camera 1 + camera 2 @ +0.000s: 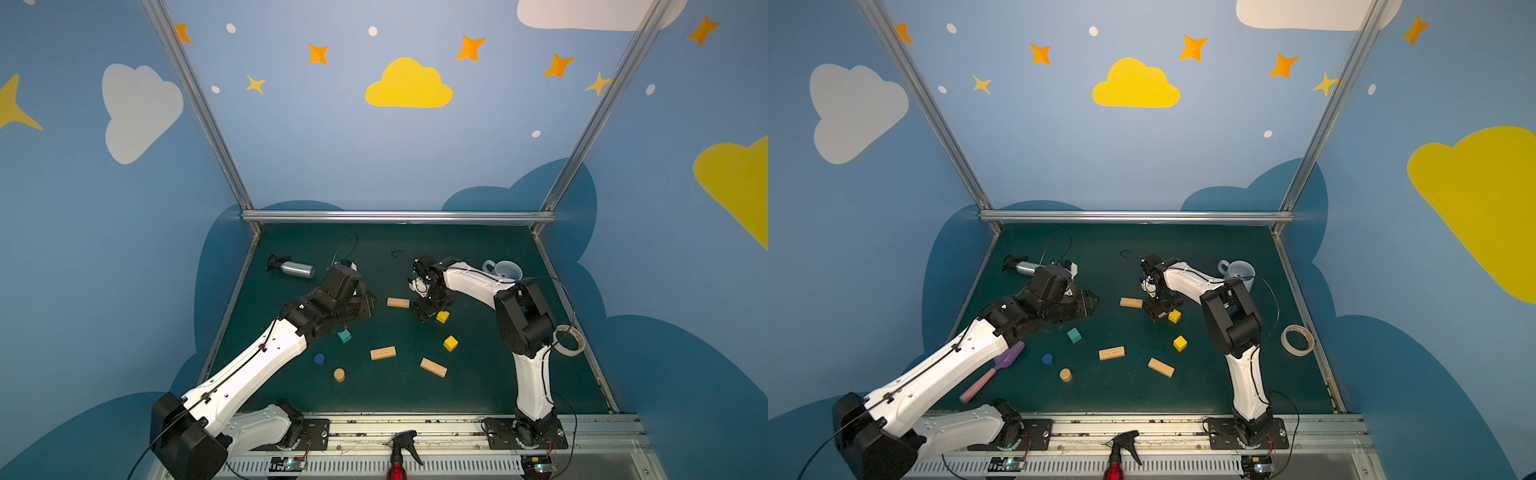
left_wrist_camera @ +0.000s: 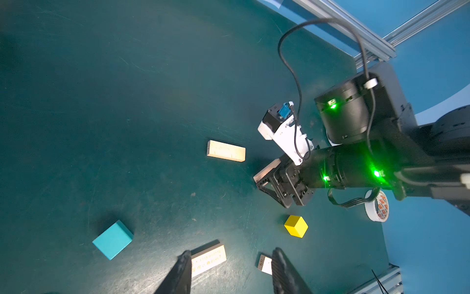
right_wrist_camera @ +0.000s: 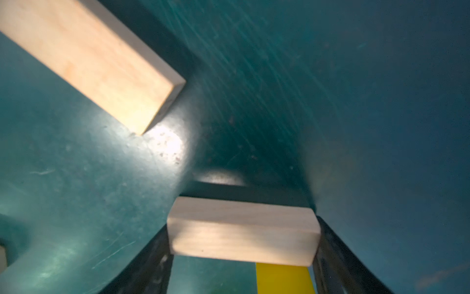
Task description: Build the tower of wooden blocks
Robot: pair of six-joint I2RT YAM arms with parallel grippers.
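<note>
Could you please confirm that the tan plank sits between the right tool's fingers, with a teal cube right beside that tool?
Not quite: the cube beside the right tool is a yellow cube, not teal, as both top views show. The teal cube lies well apart. The tan plank does sit between that tool's fingers.

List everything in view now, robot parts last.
planks: four, tan; three flat on the mat, one between the fingers of the right gripper
yellow cubes: two, right of centre
teal cube: one, left of centre
cylinders: two, blue and tan, front left
spray bottle: one, silver, lying back left
mug: one, pale grey, back right
tape roll: one, whitish, right edge
scoop: one, purple and pink, beside left arm
red bottle: one, front rail
left gripper: black, open, empty
right gripper: black, shut on a plank
</note>
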